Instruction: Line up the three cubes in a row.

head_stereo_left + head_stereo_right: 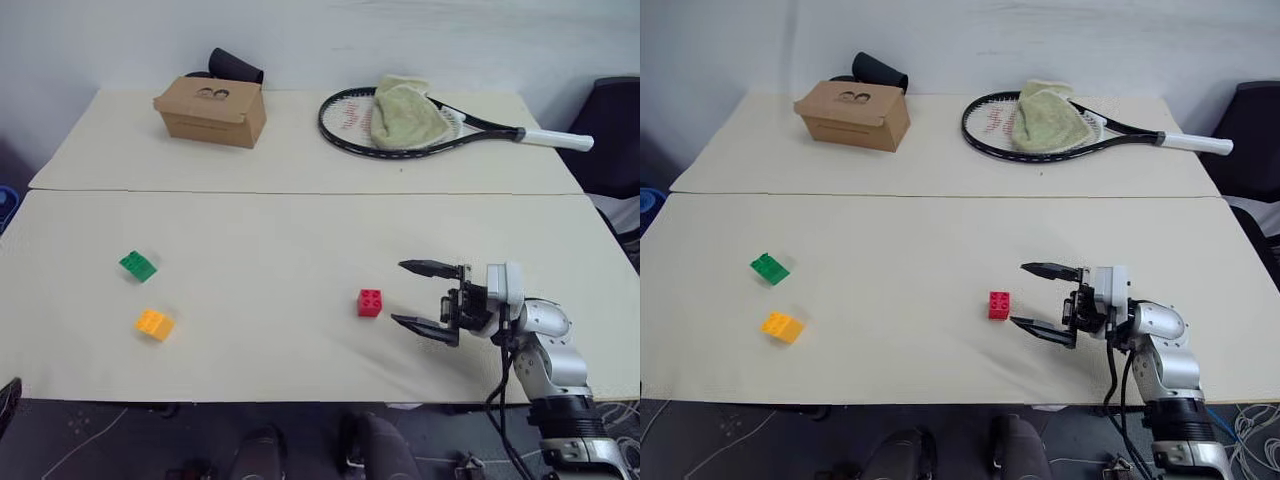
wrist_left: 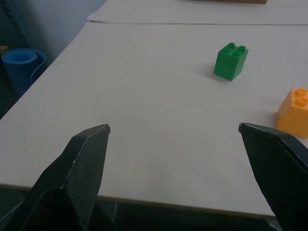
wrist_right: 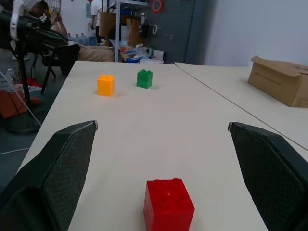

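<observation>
A small red plastic building brick with studs on top (image 1: 370, 302) sat alone on the near right part of a long cream-covered table (image 1: 300, 230), touching nothing. Just beside it, on its right, the robot's right gripper (image 1: 424, 294) hovered with its two black fingers spread wide and pointing at the brick, which lay just off their tips rather than between them. Well apart, on the near left of the table, a small green studded plastic brick (image 1: 138, 265) and a small yellow-orange studded plastic brick (image 1: 155, 324) stood near each other, not touching. The left gripper (image 2: 173, 132), seen from its wrist camera, had its fingers spread and empty, near the table's left edge with those two bricks ahead. Farther back lay a brown cardboard box (image 1: 211, 110) and a black tennis racket (image 1: 420, 125) with a pale green cloth (image 1: 405, 112) on it. The step in hand seemed to be reaching for the green brick with the left gripper; the row was not yet formed, and the next move likely called for bringing the green brick level with the other two.
</observation>
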Robot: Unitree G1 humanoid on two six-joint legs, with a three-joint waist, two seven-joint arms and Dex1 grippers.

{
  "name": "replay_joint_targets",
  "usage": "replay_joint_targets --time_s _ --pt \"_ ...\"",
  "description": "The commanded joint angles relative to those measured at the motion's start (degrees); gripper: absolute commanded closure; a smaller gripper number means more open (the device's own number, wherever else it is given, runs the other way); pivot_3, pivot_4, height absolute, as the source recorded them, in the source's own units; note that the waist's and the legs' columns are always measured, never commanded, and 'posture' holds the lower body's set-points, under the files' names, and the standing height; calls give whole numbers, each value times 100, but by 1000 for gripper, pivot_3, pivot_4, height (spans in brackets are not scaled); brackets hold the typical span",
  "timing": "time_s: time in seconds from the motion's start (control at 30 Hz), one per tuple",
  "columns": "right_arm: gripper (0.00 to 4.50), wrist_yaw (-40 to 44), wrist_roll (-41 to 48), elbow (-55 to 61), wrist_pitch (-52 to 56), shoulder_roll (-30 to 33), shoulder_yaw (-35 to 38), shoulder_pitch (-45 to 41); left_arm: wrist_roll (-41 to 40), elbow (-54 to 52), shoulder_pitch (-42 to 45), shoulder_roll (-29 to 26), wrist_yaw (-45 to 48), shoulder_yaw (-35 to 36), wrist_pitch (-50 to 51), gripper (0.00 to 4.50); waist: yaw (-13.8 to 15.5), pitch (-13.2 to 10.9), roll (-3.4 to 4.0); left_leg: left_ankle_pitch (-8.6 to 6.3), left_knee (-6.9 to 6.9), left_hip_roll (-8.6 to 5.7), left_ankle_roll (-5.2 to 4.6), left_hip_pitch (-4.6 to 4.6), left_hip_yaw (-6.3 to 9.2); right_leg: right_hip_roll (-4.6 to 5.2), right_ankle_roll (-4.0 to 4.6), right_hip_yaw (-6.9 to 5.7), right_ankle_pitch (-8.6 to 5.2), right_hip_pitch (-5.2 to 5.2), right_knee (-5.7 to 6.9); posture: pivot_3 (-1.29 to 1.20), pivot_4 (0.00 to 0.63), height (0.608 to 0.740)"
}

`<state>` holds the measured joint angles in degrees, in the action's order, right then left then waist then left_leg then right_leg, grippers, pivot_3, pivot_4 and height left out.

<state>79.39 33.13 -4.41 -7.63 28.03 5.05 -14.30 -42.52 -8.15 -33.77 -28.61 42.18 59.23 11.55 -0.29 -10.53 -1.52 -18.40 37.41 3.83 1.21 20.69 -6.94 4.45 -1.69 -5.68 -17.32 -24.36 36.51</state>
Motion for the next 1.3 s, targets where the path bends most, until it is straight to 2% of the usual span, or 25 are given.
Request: replay_joint_targets --time_s 0.03,0.07,0.17,0.3,0.4,0.53,0.8,0.97,1.03,1.13,1.3 --pt "24 -70 -3 164 -152 -14 64 -63 24 85 349 -499 182 -279 72 0 11 1 -1 1 0 0 -1 0 0 2 0 -1 1 2 0 0 150 740" --pt "24 -110 -34 142 -167 -49 28 -134 195 396 861 -956 319 -641 104 0 7 1 0 3 -2 -1 -5 2 -1 2 -2 0 2 2 1 0 150 740" --pt "24 -177 -63 139 -198 -113 -24 -233 506 1261 1975 -1813 563 -1311 205 0 28 -1 3 27 0 0 -20 17 10 2 7 -15 4 -11 18 0 150 740" --pt "24 -424 -62 292 -107 -162 12 -229 1140 3015 3687 -2458 1072 -2491 77 0 -46 -1 7 35 -6 0 -16 28 3 2 12 -15 8 -23 25 0 150 740" --pt "24 -592 -74 487 -130 -121 100 -26 1638 4052 4649 -2496 1331 -3157 -291 0 -119 -1 7 44 -6 1 0 37 -2 1 8 -24 10 -29 32 0 150 740" --pt "24 -767 -67 771 -144 -26 211 271 2019 5067 5493 -2436 1686 -3717 -572 0 -152 0 0 49 0 3 9 42 -17 -6 1 -42 13 -32 42 0 150 740" --pt "24 -943 -23 1069 -119 133 320 627 2525 6185 6221 -2443 1978 -4157 -1277 0 -131 0 -1 44 30 1 -1 38 -25 -1 -6 -46 16 -34 45 0 150 740" --pt "0 -1131 -40 1180 -143 140 405 769 2631 6315 6109 -2630 2393 -4191 -1537 1503 -132 0 -1 44 31 1 1 39 -21 -2 -6 -45 15 -35 48 0 150 740" --pt "0 -1188 -56 1227 -121 160 392 833 2591 6346 6221 -2582 2367 -4117 -1614 2190 -121 0 -1 45 31 1 1 39 -21 -1 -6 -45 15 -35 48 0 150 740" --pt "0 -1200 -98 1272 -107 233 369 951 2595 6178 6302 -2482 2347 -4135 -1790 2991 -108 0 -2 44 39 0 0 42 -17 2 -6 -45 16 -32 48 0 150 740" --pt "0 -1149 -118 1182 -186 387 458 1094 2269 4676 6159 -2332 2988 -4319 -1462 3026 -78 1 -3 43 47 -2 -2 48 -11 4 -7 -43 16 -29 48 0 150 740"
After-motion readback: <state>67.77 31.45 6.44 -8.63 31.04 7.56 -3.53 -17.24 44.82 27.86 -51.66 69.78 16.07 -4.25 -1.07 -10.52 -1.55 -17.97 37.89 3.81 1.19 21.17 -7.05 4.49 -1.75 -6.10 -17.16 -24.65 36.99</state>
